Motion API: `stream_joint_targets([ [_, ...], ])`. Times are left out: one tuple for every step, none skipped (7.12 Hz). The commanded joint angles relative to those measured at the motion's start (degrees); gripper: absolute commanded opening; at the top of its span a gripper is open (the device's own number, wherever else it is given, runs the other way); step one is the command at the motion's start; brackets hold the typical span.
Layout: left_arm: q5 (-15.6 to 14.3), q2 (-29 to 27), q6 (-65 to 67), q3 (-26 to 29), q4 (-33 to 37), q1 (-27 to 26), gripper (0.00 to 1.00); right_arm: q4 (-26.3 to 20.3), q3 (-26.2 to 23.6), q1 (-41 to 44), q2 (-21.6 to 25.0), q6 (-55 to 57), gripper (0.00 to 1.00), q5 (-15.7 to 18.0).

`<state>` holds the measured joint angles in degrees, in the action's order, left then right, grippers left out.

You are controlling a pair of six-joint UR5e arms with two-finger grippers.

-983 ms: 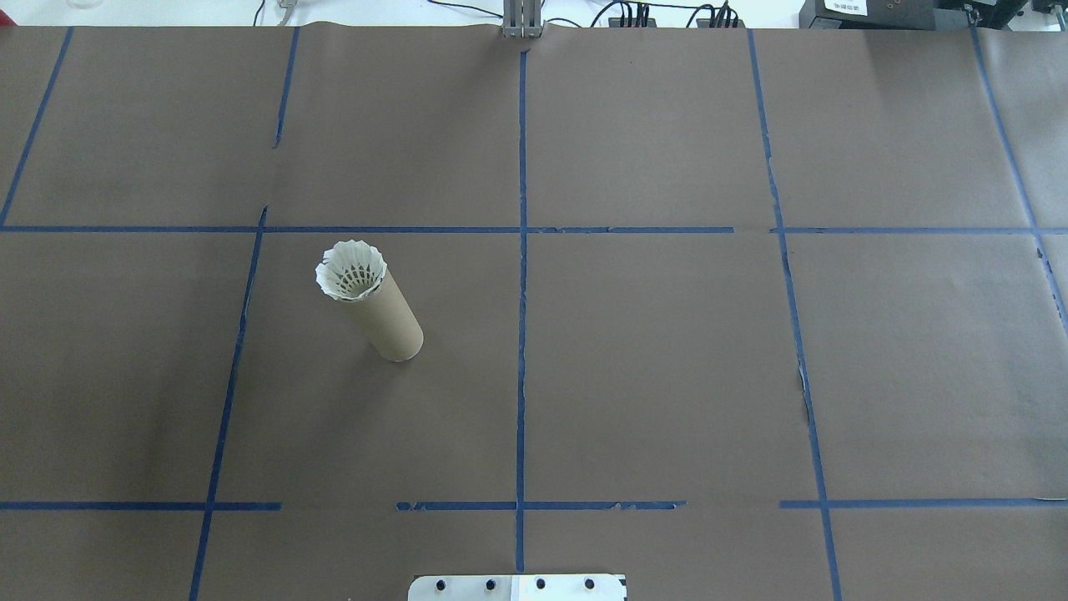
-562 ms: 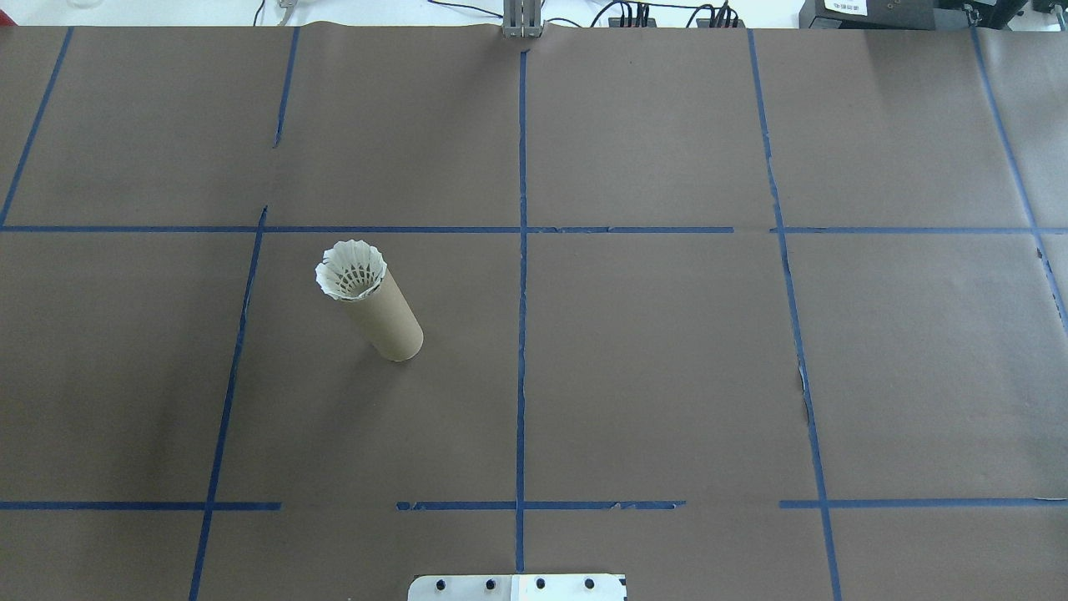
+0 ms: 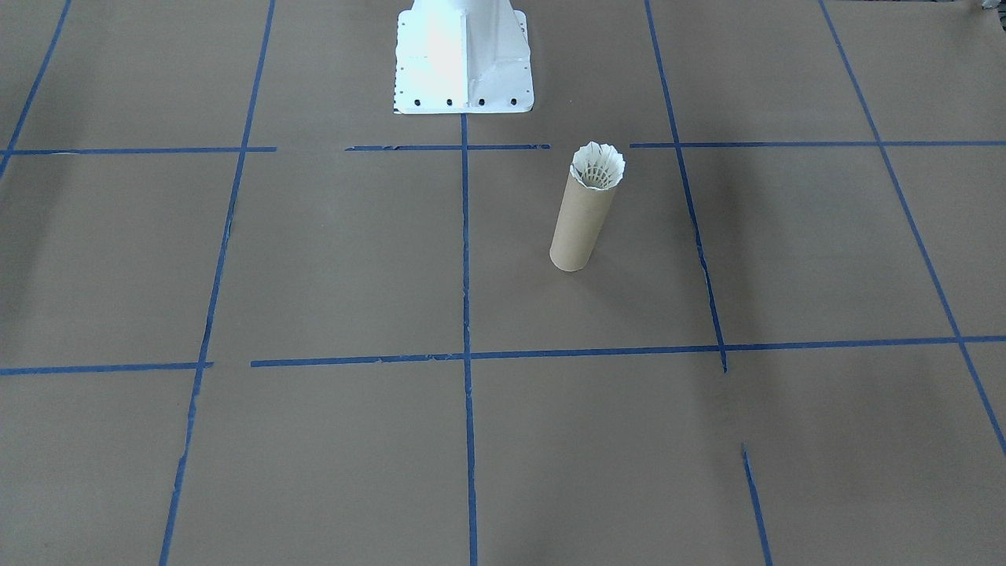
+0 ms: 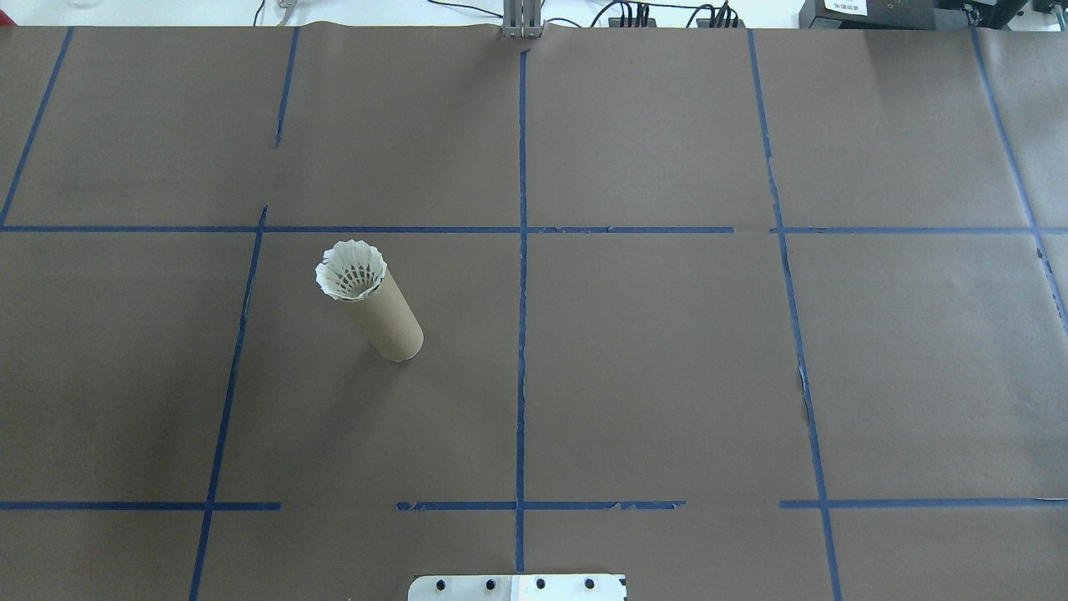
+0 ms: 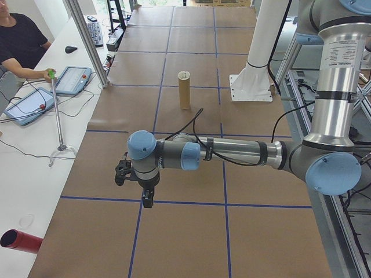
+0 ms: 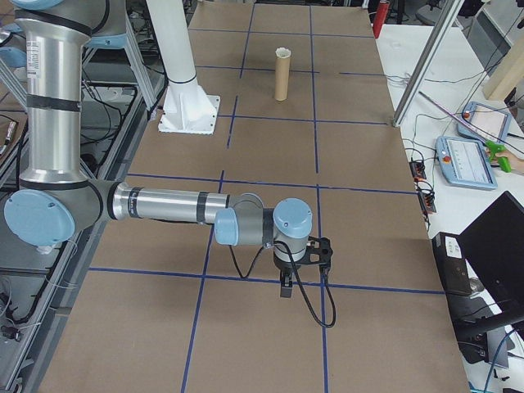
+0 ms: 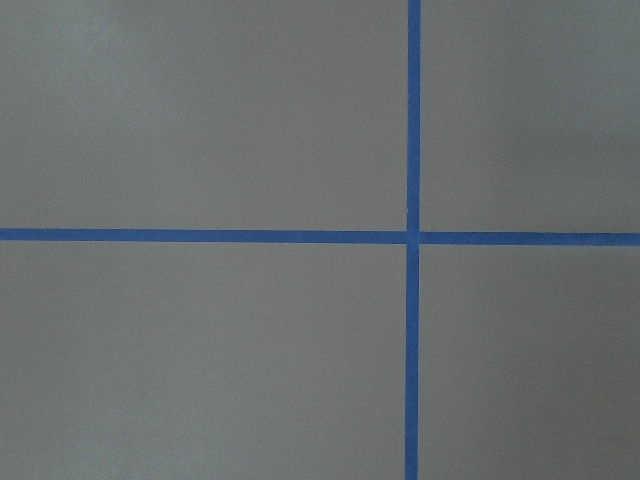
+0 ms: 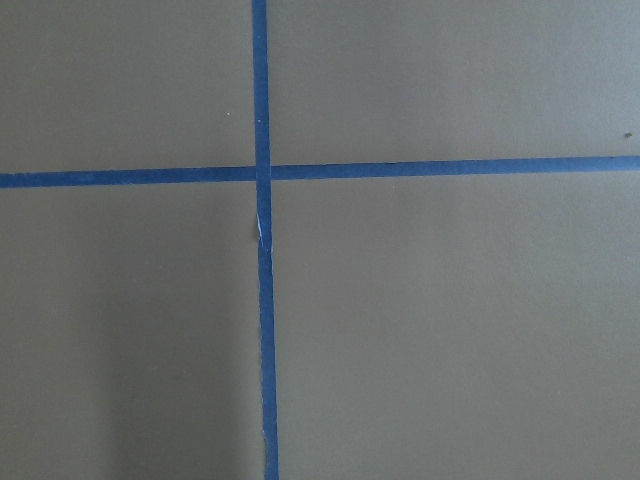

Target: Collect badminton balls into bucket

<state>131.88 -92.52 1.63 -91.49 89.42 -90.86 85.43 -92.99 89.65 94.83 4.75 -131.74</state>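
The bucket [image 4: 390, 324] is a tall brown cardboard tube standing upright left of the table's middle line. A white feather shuttlecock [image 4: 351, 270], the badminton ball, sits in its mouth with the feathers flaring above the rim. Both also show in the front view: bucket [image 3: 578, 228], shuttlecock [image 3: 597, 165]. My left gripper [image 5: 145, 198] hangs over the brown paper far from the bucket [image 5: 184, 92], and I cannot tell whether it is open or shut. My right gripper [image 6: 285, 286] hangs at the other table end, its state likewise unclear. Both wrist views show only paper and blue tape.
The white robot base [image 3: 464, 55] stands at the table's robot side. A person [image 5: 20, 37] sits at a side desk with tablets [image 5: 72, 80], a metal post [image 5: 87, 40] and a red cylinder [image 5: 20, 240]. Blue tape lines [image 4: 521, 250] grid the brown paper.
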Motion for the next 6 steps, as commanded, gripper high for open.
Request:
stream_joint_targets([
  [0.0,0.0,0.0,-0.4,0.1,0.0,1.0,0.0,0.0,0.0,0.0,0.0,1.0,0.0],
  [0.0,-0.1,0.0,-0.4,0.1,0.0,1.0,0.0,0.0,0.0,0.0,0.0,1.0,0.0],
  [0.0,-0.1,0.0,-0.4,0.1,0.0,1.0,0.0,0.0,0.0,0.0,0.0,1.0,0.0],
  [0.0,-0.2,0.0,-0.4,0.1,0.0,1.0,0.0,0.0,0.0,0.0,0.0,1.0,0.0],
  [0.0,-0.3,0.0,-0.4,0.0,0.0,1.0,0.0,0.0,0.0,0.0,0.0,1.0,0.0],
  [0.0,-0.5,0.0,-0.4,0.0,0.0,1.0,0.0,0.0,0.0,0.0,0.0,1.0,0.0],
])
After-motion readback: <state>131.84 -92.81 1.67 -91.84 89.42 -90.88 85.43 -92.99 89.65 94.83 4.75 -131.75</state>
